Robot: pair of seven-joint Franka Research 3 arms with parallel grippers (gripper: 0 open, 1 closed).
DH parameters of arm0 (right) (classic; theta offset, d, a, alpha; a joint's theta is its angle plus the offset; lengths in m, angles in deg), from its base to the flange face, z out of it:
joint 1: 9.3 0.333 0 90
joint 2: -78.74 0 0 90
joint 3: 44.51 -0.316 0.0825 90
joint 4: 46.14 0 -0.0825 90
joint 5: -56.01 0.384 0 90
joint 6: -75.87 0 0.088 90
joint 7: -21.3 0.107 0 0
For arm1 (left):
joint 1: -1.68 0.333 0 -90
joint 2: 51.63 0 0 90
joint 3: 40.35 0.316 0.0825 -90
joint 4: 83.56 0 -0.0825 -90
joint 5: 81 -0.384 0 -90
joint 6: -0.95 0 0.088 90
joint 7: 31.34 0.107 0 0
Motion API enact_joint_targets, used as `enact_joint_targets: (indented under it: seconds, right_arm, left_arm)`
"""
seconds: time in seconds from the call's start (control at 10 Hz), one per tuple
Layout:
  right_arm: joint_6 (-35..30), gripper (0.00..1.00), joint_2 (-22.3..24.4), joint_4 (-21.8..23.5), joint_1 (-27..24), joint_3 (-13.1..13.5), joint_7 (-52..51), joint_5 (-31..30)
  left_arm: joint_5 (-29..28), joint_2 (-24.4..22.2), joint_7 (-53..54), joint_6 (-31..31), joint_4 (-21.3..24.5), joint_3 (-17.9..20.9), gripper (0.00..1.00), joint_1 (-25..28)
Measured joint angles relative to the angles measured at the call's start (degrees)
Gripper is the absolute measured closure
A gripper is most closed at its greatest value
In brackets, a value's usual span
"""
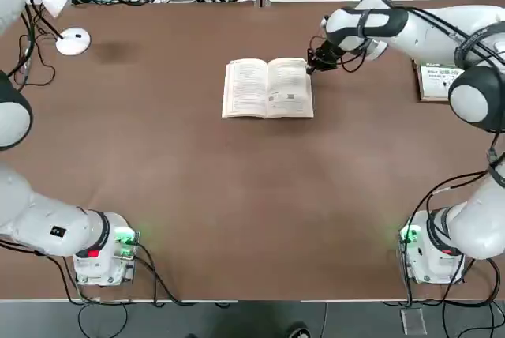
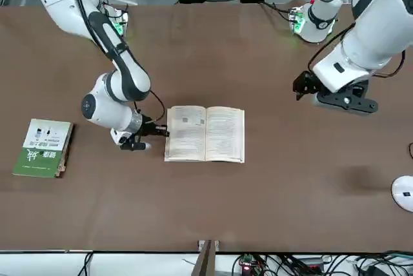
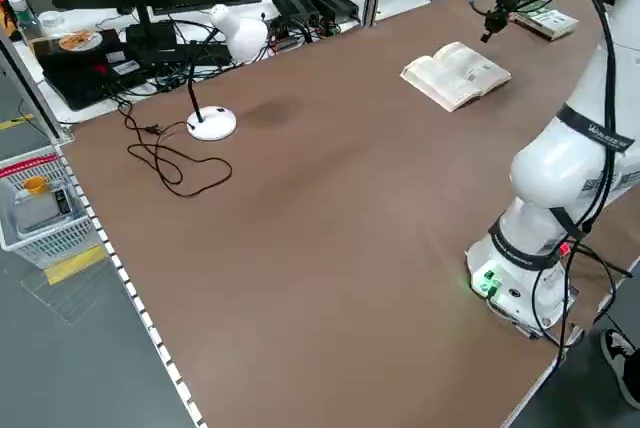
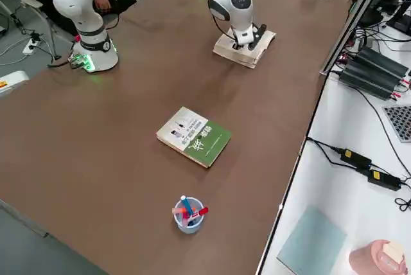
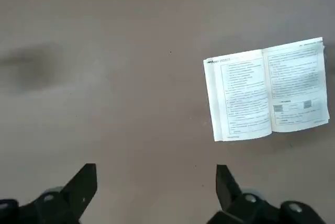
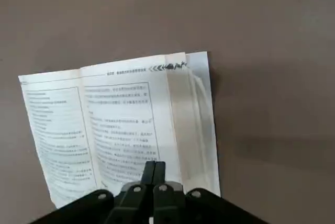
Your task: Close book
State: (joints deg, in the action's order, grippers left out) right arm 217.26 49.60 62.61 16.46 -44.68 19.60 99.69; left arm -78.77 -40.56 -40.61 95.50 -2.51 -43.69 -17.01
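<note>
Book (image 2: 205,134) lies open, pages up, on brown bench (image 2: 271,205). Right pincer (image 6: 155,164), closed, is at the book's right-hand edge from the robot's side. Left pincer (image 5: 157,174) open over bench, apart from book.

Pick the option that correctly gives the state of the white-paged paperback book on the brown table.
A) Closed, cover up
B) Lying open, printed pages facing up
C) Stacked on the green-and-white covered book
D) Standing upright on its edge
B: the white-paged paperback book lies spread on the brown table, printed text showing on both sides of its central fold.
</note>
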Motion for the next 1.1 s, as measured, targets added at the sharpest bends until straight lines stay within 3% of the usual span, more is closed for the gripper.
enact_joint_targets:
  seconds: [1.1]
  right_arm:
    - [3.07,0.99,-1.67,0.63,2.65,-0.02,-0.22,0.03]
  left_arm:
    - [0.0,0.85,0.0,0.13,0.0,-0.02,0.0,-0.42]
